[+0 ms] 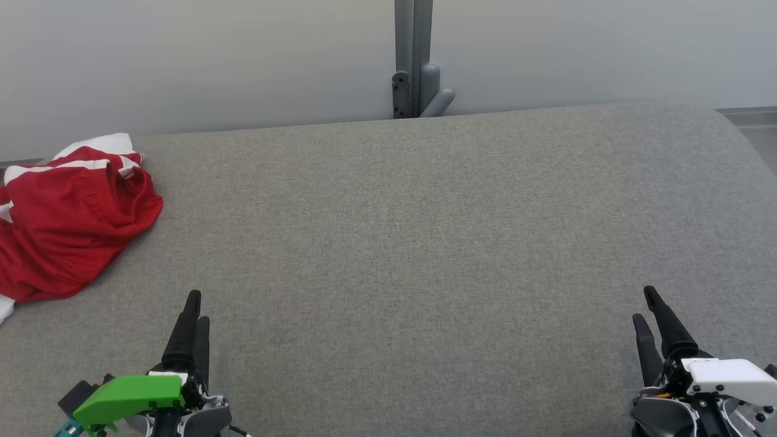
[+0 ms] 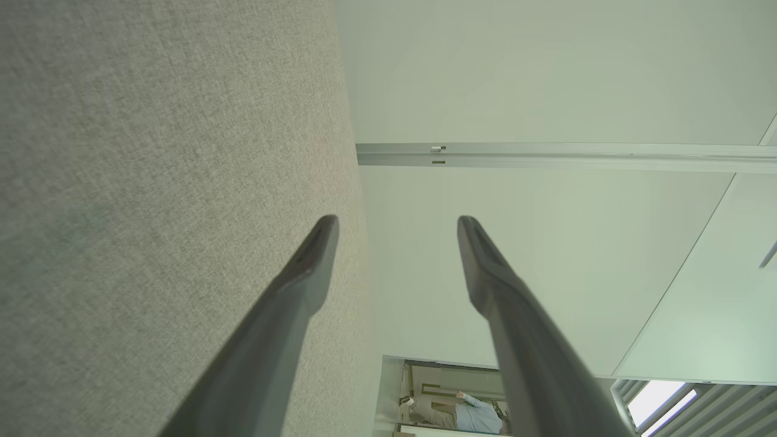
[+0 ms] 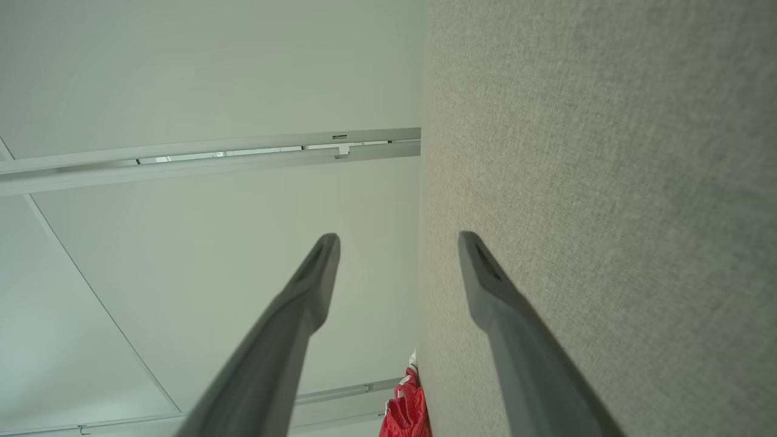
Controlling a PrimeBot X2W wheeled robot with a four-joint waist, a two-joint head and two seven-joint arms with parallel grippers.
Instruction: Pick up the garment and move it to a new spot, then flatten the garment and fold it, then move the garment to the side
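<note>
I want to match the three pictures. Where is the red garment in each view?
Head view: red garment lies crumpled at the far left, on the grey fabric surface.
Left wrist view: not in it.
Right wrist view: bottom edge, near the middle.
Shared landmark: the grey fabric surface.

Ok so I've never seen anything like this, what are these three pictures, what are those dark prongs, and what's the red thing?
These are three cameras on one two-armed robot. The wide picture is from its head, looking down at a grey fabric surface. The dark prongs are the fingers of its two grasping tools: the left tool, with a green housing behind it, and the right tool, with a white one. The other two pictures come from cameras on each wrist, looking along that tool's own fingers, so the surface appears turned on its side. Both tools stand open and hold nothing. The red thing is a crumpled red and white garment lying at the surface's far left; its edge also peeks into the right wrist picture. Nothing has touched it yet.
</note>
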